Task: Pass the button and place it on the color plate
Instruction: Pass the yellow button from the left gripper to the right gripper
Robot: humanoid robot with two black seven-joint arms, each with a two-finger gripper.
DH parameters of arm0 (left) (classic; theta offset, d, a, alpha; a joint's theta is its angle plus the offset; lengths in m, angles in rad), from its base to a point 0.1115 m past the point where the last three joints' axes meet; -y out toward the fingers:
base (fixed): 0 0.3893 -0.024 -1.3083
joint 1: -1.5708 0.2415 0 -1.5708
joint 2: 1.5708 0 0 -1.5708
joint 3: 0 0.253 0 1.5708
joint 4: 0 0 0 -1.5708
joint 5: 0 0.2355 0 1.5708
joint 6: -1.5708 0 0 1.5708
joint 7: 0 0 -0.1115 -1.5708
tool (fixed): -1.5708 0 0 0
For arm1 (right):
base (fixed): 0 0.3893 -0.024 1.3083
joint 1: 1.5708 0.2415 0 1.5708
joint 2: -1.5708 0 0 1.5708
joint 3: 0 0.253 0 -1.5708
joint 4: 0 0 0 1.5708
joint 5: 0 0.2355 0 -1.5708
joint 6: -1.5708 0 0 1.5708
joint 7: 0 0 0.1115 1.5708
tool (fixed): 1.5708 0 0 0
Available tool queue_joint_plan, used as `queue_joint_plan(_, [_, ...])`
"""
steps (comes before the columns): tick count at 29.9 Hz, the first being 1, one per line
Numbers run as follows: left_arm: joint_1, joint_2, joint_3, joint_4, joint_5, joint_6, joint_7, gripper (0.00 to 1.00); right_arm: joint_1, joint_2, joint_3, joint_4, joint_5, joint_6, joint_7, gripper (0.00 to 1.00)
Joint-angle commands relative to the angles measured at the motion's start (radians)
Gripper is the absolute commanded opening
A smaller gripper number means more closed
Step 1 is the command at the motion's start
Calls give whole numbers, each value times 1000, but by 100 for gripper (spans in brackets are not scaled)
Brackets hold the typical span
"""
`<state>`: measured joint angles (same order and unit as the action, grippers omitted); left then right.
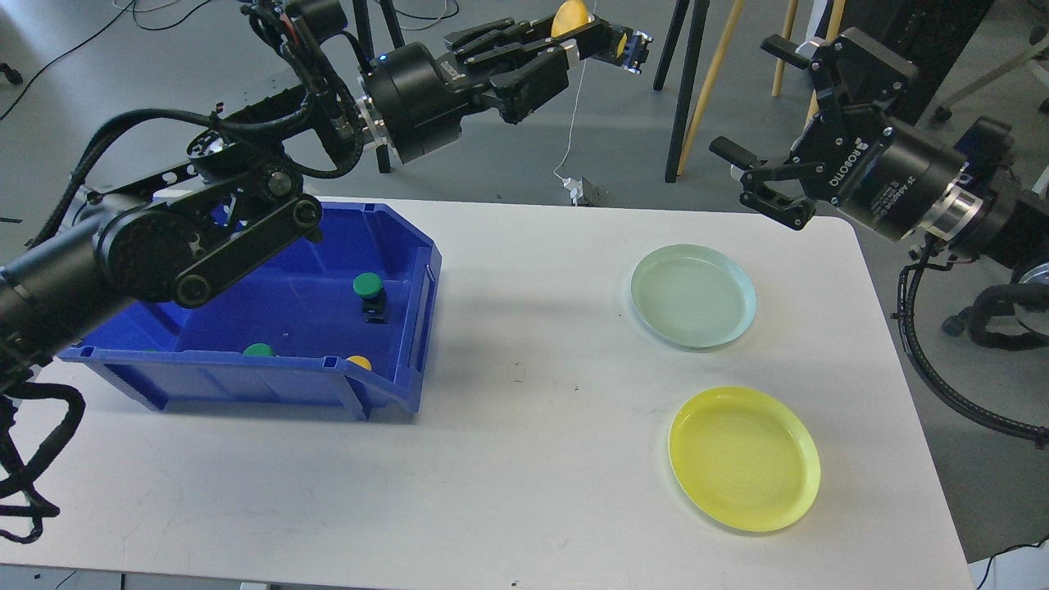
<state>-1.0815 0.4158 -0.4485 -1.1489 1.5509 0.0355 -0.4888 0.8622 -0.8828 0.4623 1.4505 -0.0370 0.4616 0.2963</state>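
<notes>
In the head view, the left tool [602, 41] is gripping a yellow button [571, 16] high above the far edge of the bench [524, 459], its long axis pointing rightward toward the right tool [758, 176]. That right tool is moving with jaws spread and empty, well apart to the right and slightly lower. It is also the nearer arm to the yellow plate [744, 459], so the handover likely comes next.

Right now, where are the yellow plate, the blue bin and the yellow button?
yellow plate [744, 459], head view, its middle.
blue bin [414, 307], head view, its right wall.
yellow button [571, 16], head view, its cap, held in the left pincer [610, 41].
</notes>
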Motion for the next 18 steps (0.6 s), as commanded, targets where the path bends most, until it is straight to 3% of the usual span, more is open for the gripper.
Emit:
queue_joint_plan(1, [3, -3, 1, -2, 3, 24, 0, 33, 11, 5, 4, 5, 9, -14, -2, 98])
queue_joint_plan(18, [-8, -5, 1, -69, 67, 72, 0, 33, 70, 93, 3, 2, 9, -31, -2, 99])
